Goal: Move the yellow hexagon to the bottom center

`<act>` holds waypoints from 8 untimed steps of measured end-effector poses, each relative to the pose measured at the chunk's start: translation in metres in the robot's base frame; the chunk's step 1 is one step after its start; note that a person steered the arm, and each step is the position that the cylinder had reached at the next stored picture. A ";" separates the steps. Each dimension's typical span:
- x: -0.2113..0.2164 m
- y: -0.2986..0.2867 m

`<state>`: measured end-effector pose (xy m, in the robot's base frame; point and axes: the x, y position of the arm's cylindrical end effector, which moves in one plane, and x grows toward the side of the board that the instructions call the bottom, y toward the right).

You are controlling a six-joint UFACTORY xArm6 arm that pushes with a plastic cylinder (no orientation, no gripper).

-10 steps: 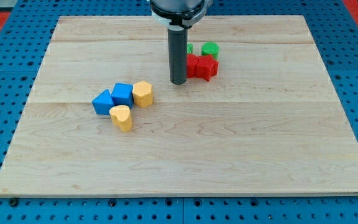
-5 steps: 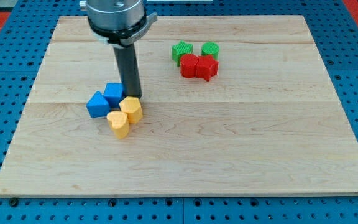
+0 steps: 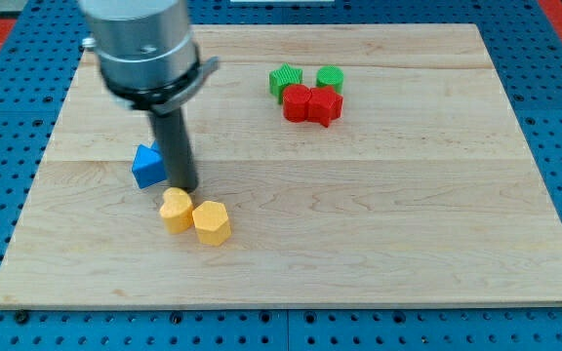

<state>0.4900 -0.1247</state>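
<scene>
Nearest the board's bottom edge, left of centre, the yellow hexagon (image 3: 212, 222) sits touching a second yellow block (image 3: 176, 210) on its left. My tip (image 3: 186, 187) stands just above that pair, closer to the second block; there are no jaws, only a plain rod. A blue block (image 3: 148, 165) lies beside the rod's left. Far off, near the top edge, red blocks (image 3: 311, 103) and green blocks (image 3: 305, 79) cluster.

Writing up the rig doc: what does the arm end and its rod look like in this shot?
The arm end is a wide, round, grey metal housing, somewhat blurred, with a dark band and a small flange around its lower edge. From it hangs a straight, dark grey rod of round section, plain and unmarked. My tip ends flat, just above the two yellow blocks. No cables or labels show.
</scene>
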 end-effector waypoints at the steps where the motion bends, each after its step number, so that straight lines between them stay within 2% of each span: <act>1: 0.033 0.001; 2: 0.037 -0.005; 4: 0.047 0.088; 5: 0.019 0.093; 6: 0.053 0.112; 7: 0.042 0.105; 8: 0.019 0.035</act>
